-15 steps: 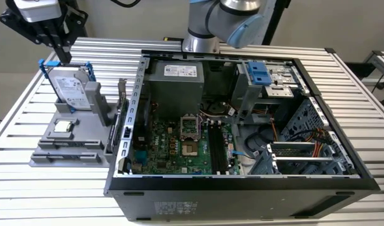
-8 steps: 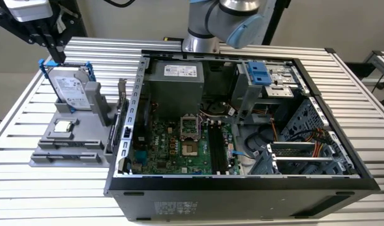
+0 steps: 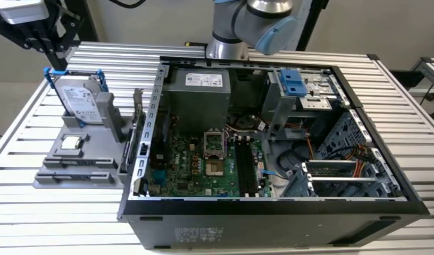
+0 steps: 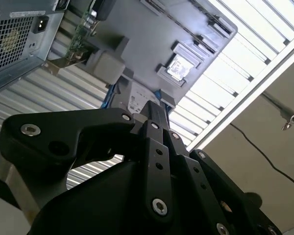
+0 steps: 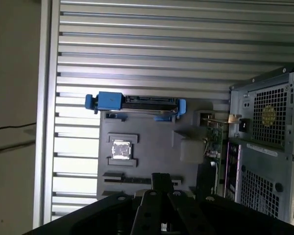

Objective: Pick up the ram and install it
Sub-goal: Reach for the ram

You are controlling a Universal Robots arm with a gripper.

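Gripper (image 5: 161,177) jaws together, gripping nothing, above grey tray (image 5: 152,139); ram (image 5: 214,139) upright in tray slot, just beside computer case (image 5: 264,147).

Ribbed bare-metal table (image 3: 408,101), matt grey plastic holder (image 3: 78,180), matt black pincer (image 4: 155,115).

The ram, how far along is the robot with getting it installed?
Nothing looks done yet. The ram stands on edge in the gray holder beside the computer case, and the memory slots look empty. In hand: the gripper hangs above the holder, apart from the ram. Left: the pickup and the install.
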